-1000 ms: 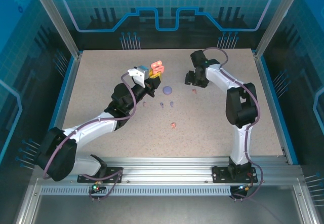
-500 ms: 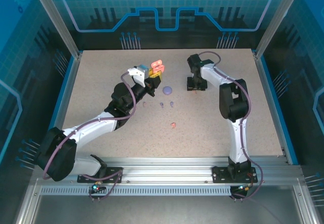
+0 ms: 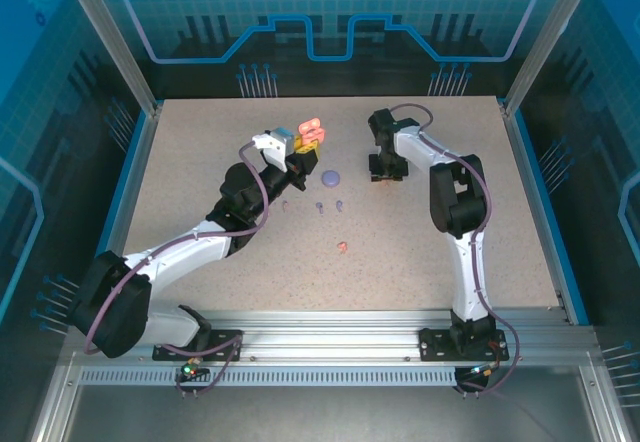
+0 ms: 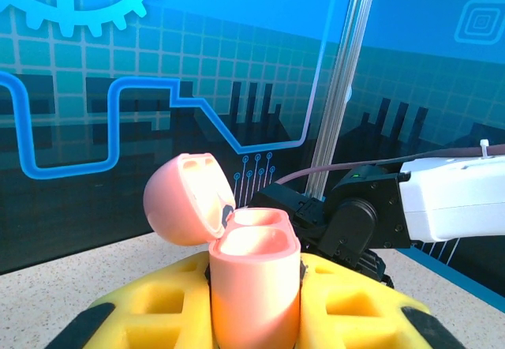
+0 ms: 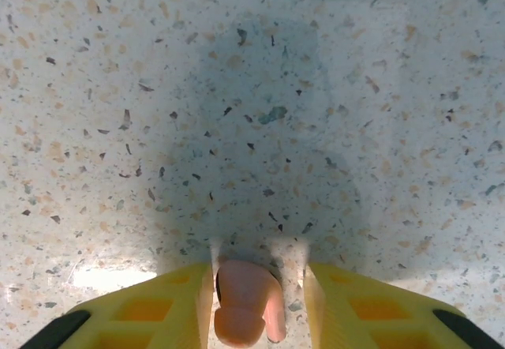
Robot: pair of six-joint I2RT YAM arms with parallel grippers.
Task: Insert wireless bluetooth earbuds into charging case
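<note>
My left gripper (image 3: 303, 145) is shut on an open coral-pink charging case (image 3: 311, 130), held upright above the table. In the left wrist view the case (image 4: 254, 286) stands between the yellow fingers (image 4: 150, 305) with its lid (image 4: 185, 203) tipped back and both wells empty. My right gripper (image 3: 386, 174) points down at the table. In the right wrist view a coral-pink earbud (image 5: 243, 302) lies between the yellow fingers (image 5: 170, 309), against the left one, with a gap to the right one. Two purple earbuds (image 3: 320, 205) (image 3: 339, 203), a pale one (image 3: 287, 203) and a coral one (image 3: 343, 247) lie loose mid-table.
A round purple case (image 3: 332, 176) lies on the speckled table (image 3: 420, 252) between the two grippers. The right arm's wrist (image 4: 371, 223) shows just behind the held case. Blue panels and aluminium posts wall the table.
My right gripper has come down over the earbud on the table, and its jaws have narrowed around it. The left gripper and its case have stayed still.
</note>
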